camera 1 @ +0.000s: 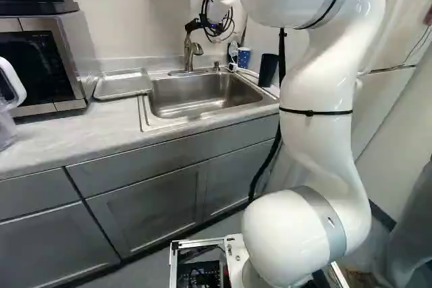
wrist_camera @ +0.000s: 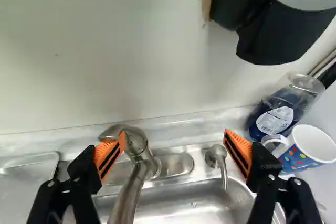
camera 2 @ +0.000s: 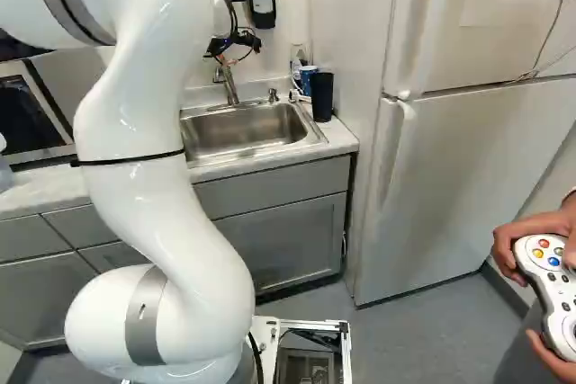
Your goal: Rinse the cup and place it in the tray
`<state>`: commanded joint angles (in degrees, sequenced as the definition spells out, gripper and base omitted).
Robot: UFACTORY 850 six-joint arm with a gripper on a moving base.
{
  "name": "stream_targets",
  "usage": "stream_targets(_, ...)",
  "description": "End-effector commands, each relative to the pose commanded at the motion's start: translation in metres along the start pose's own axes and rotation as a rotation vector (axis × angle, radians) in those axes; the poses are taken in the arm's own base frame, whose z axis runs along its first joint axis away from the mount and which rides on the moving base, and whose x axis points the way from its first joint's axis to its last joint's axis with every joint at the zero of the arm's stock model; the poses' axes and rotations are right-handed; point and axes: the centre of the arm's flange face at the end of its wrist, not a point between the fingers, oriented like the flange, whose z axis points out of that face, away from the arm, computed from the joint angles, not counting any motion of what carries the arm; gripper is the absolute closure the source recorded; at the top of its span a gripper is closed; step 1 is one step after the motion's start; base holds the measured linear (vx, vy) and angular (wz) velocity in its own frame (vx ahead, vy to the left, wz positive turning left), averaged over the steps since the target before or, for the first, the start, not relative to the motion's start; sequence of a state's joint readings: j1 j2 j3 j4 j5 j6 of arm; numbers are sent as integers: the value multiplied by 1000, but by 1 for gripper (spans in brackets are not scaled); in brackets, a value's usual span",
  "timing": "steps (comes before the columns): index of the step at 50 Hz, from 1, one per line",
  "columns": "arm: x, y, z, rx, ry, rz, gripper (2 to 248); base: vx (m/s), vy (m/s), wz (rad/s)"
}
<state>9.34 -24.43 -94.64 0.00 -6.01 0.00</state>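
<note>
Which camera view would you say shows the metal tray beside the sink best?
The left base view: the whole tray lies in sight beside the sink. The wrist view catches only part of it; in the right base view I cannot make it out, as the arm blocks that area.

Blue cup (camera 1: 244,56), black cup (camera 2: 322,98) upright beside sink (camera 1: 192,92); metal tray (camera 1: 123,84) flat opposite.

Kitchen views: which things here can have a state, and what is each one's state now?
Gripper, open, holding nothing
Sink, no dishes visible
Faucet, no running water visible
Patterned cup, upright beside the sink
Dark cup, standing beside the sink
Tray, flat, nothing on it
Microwave door, shut
Fridge doors, shut
Cabinet doors, shut
</note>
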Motion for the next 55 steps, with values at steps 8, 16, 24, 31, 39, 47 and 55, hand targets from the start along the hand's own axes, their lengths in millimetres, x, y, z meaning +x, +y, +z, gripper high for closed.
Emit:
stream_targets(8,7,-1,15,1,36,0,3,0,0,0)
stream_targets(16,7,-1,16,1,37,-1,3,0,0,0)
stream_targets(24,7,-1,15,1,36,-1,3,0,0,0)
stream_targets(31,5,-2,9,3,32,-1,3,0,0,0)
stream_targets(39,1,-5,-4,7,24,-3,3,0,0,0)
stream_targets(47,-4,-10,-18,13,16,-6,3,0,0,0)
stream_targets(55,-9,-13,-33,17,9,-8,3,0,0,0)
